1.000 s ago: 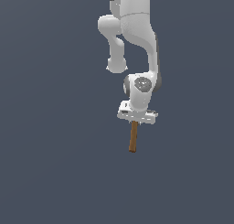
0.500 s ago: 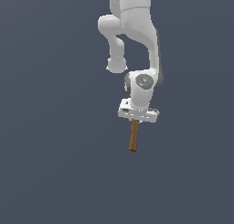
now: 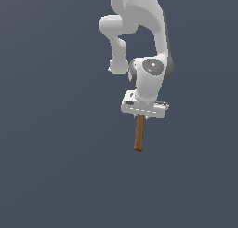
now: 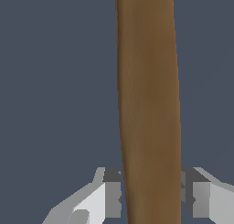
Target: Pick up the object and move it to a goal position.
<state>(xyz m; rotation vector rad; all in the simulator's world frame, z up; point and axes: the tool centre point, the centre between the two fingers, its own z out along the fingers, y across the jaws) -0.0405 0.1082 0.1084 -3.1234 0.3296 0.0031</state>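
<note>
1. The two fingers sit one on each side of the brown handle, and both press right against it. They are clamped on the hammer.

2. In the wrist view the handle fills the gap between the fingers and runs straight away from the camera. It looks nearly straight, with only a tiny lean.

3. In the exterior view the handle pokes out from under the white hand. The dark head of the hammer cannot be seen; I think the hand hides it.

4. I cannot tell for sure if the hammer is off the ground. There is only plain grey all around it. No tabletop edge or shadow shows.

5. No goal mark shows in either view, so I cannot say which way to go or how far is left.

6. The step now looks like carrying. To do it well, keep the squeeze firm the whole way. A long thin handle can slip or swing if the grip gets loose.

7. Move slow and smooth. Quick stops could make the long end wobble.

8. Keep the wrist steady so the handle does not tip over.

9. The big white arm bends above the hand. Let it do the moving, and do not let go until the hammer is at the goal.
</note>
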